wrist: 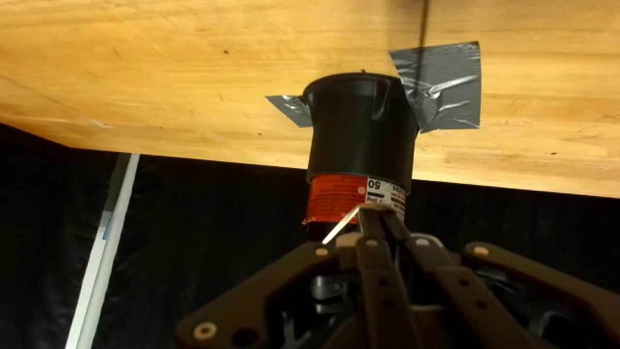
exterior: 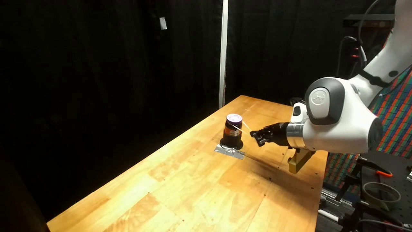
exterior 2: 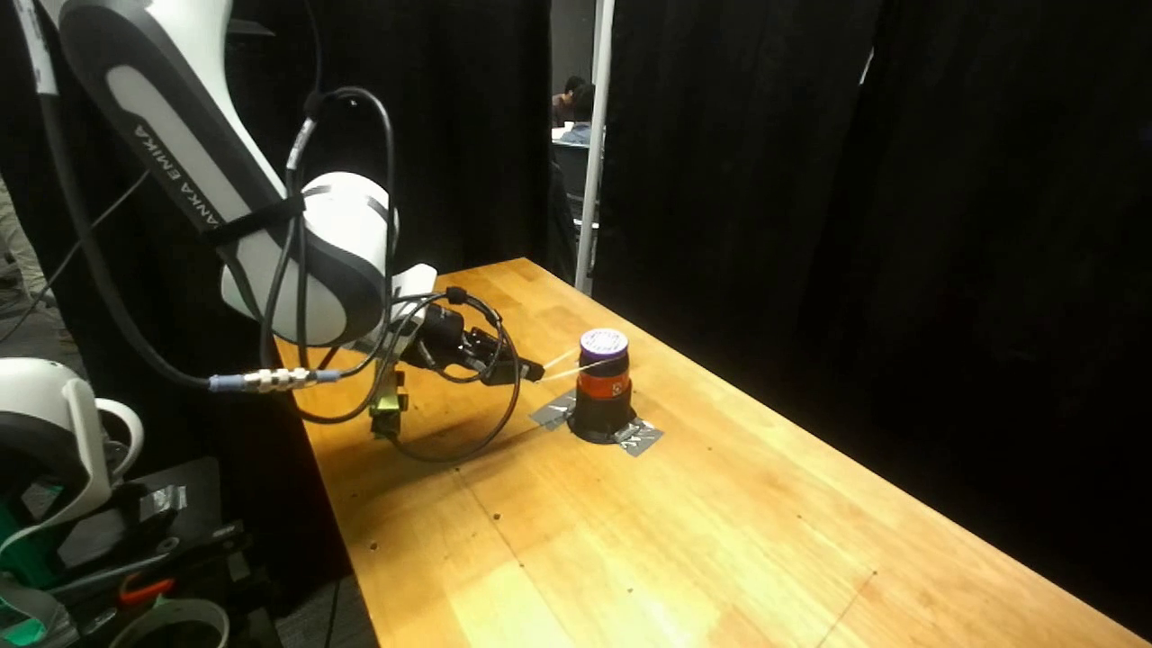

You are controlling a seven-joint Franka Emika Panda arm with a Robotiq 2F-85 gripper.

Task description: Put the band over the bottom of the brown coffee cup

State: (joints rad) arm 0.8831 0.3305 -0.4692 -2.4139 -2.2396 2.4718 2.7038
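Note:
The brown coffee cup [exterior: 233, 132] is a dark cylinder with an orange-red stripe and a purple-and-white top, upright on the table in both exterior views [exterior 2: 602, 385]. In the wrist view the cup [wrist: 336, 196] appears upside down. The pale band [exterior: 242, 130] stretches in two strands from my fingertips to the cup's upper part, just under the purple top [exterior 2: 565, 373]; one strand crosses its near face. In the wrist view a band strand [wrist: 341, 225] runs down-left from my fingertips. My gripper [wrist: 382, 213] has its fingertips together on the band, beside the cup [exterior: 255, 137].
Grey tape [exterior: 230, 152] fixes the cup's wide black base to the wooden table [exterior: 193, 193]. The table's far edge lies behind the cup, before black curtains and a white pole [exterior 2: 594, 144]. Cables [exterior 2: 513, 387] loop around the wrist. A cart with a tape ring [exterior: 381, 195] stands beside the table.

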